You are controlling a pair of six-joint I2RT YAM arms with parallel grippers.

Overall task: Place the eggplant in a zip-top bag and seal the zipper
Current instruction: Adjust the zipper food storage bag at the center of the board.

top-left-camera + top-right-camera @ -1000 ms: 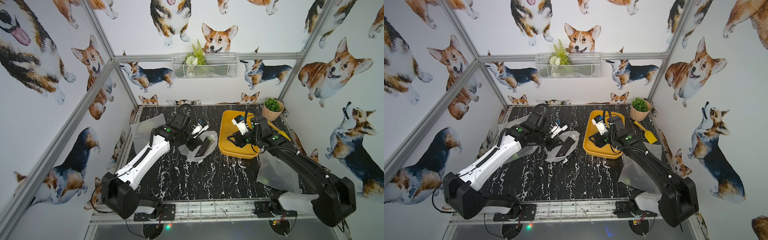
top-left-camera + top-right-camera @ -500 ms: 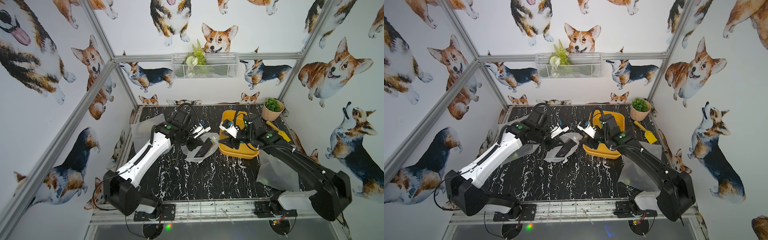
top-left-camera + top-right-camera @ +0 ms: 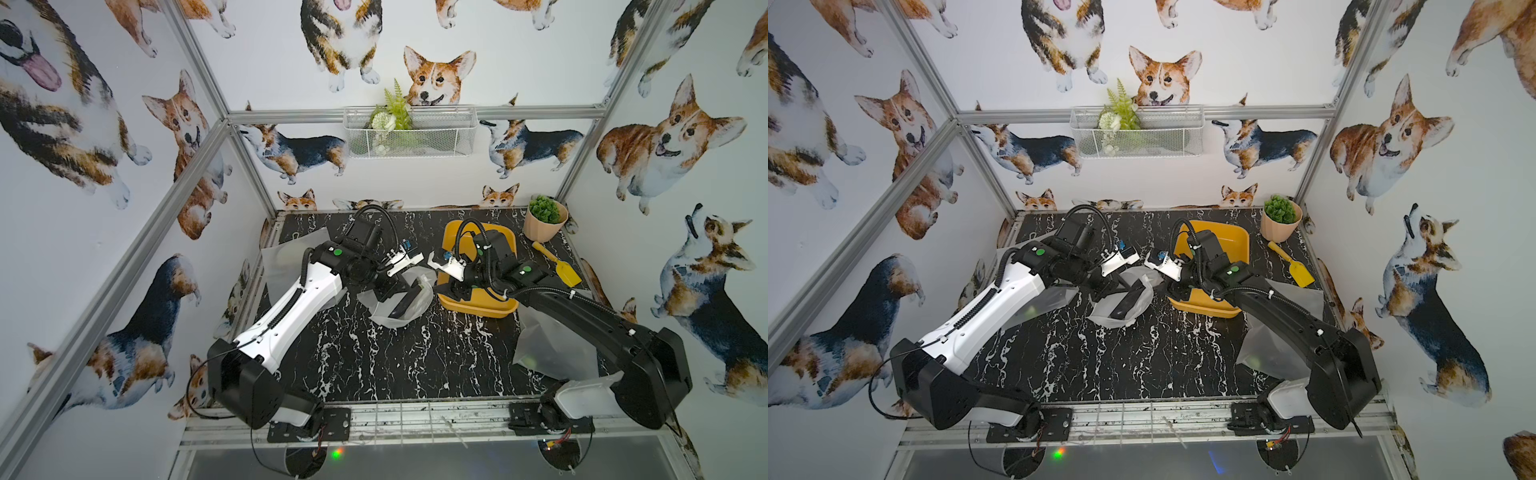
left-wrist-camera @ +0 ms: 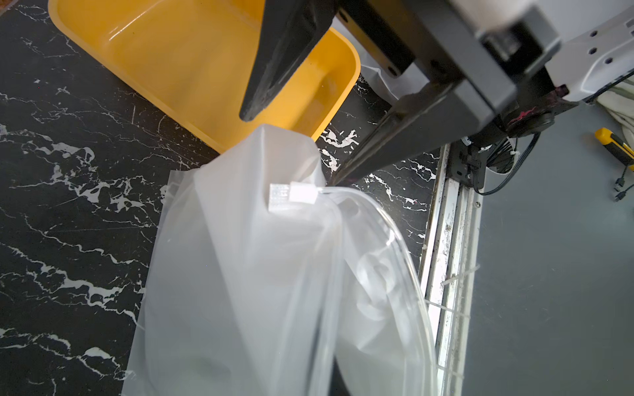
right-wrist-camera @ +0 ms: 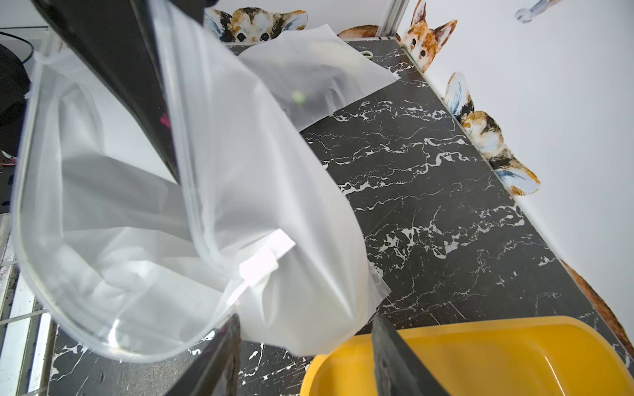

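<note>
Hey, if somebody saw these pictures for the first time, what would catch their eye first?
Probably the corgi-print wallpaper covering every wall, then the white left arm and black right arm meeting at the centre. There the left gripper pinches the rim of a frosted, translucent zip-top bag, its mouth gaping. The open right gripper hovers close by, next to a yellow plastic tray.

My arms reach forward and angle inward, wrists nearly meeting. My left gripper (image 3: 405, 296) is pinched closed; my right gripper (image 5: 305, 319) gapes.
</note>
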